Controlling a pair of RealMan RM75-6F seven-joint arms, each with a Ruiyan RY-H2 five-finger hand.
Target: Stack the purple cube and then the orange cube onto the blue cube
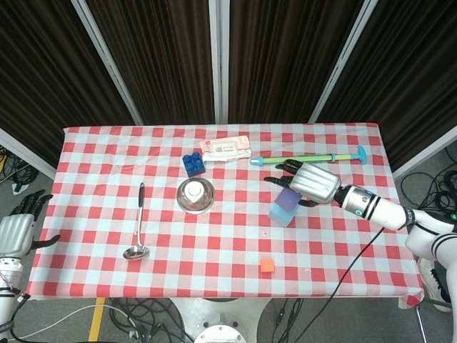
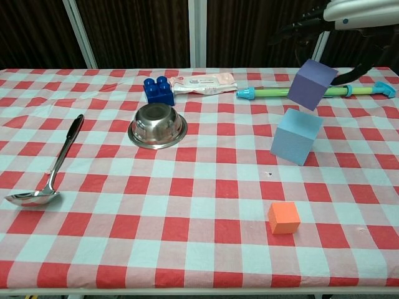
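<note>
My right hand [image 1: 312,183] [image 2: 353,10] grips the purple cube [image 1: 288,198] [image 2: 311,84] and holds it tilted in the air, just above the light blue cube [image 1: 280,214] [image 2: 296,136]. In the chest view a small gap shows between the two cubes. The blue cube rests on the checked cloth at centre right. Near the front edge sits the small orange cube [image 1: 267,265] [image 2: 283,218], apart from both. My left hand [image 1: 16,231] hangs off the table's left side, fingers spread and holding nothing.
A steel bowl [image 1: 196,195] [image 2: 157,126] stands mid-table, with a ladle [image 1: 138,225] [image 2: 50,171] to its left. Behind lie a dark blue toy brick [image 1: 193,163] [image 2: 158,91], a wipes pack [image 1: 226,148] [image 2: 202,82] and a green-blue stick toy [image 1: 307,157] [image 2: 268,93].
</note>
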